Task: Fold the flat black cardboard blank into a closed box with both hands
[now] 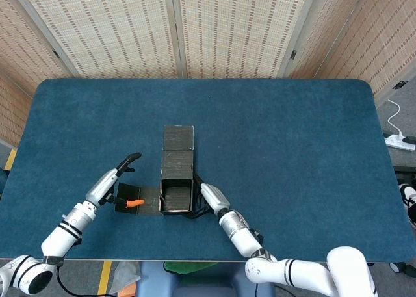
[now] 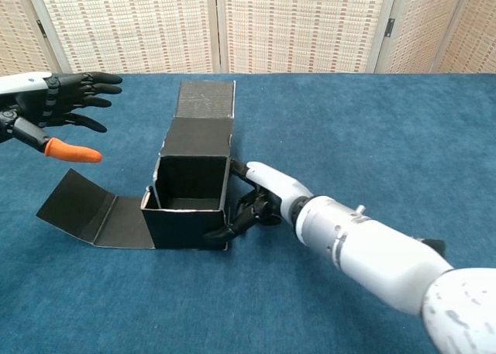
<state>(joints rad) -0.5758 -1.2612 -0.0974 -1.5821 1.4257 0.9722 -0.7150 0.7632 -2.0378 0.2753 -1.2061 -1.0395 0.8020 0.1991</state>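
The black cardboard box [image 2: 190,214] stands open-topped at the table's near middle, also seen from above as the box [image 1: 177,194]. Its lid panel [image 2: 204,100] stretches away behind it, and one side flap [image 2: 87,212] lies flat to the left. My right hand [image 2: 252,197] presses against the box's right wall, fingers near the top edge and thumb at the lower front corner; the head view shows this right hand [image 1: 207,197] beside the box. My left hand [image 2: 60,106], with an orange fingertip [image 2: 72,152], hovers spread above the flat flap, holding nothing. The left hand [image 1: 112,182] is apart from the box.
A blue cloth-covered table [image 1: 292,147] spreads wide to the right and back. Folding screens [image 1: 175,30] stand behind it. A power strip [image 1: 400,140] lies on the floor at far right.
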